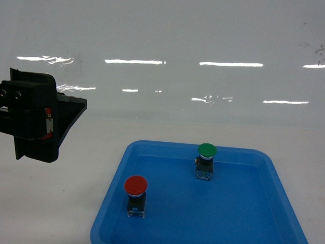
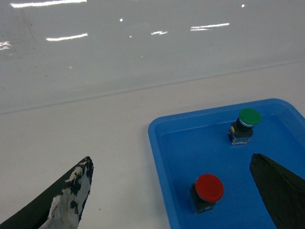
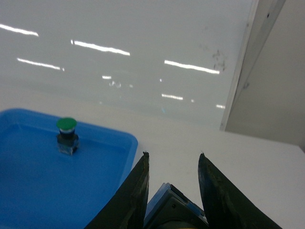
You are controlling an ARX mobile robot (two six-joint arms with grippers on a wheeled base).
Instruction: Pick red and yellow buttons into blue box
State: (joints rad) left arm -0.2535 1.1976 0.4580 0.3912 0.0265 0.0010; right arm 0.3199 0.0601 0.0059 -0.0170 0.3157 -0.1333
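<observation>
White table (image 2: 95, 133), glossy wall. Left hand (image 2: 170, 159) spread wide, empty, held still above the table. Right hand (image 3: 173, 155) narrowly parted; hold unclear.

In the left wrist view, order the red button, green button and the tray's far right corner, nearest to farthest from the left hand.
1. Red button, in the tray, nearest the left hand.
2. Green button, farther back and right.
3. Far right corner of the tray, behind the green button.
</observation>
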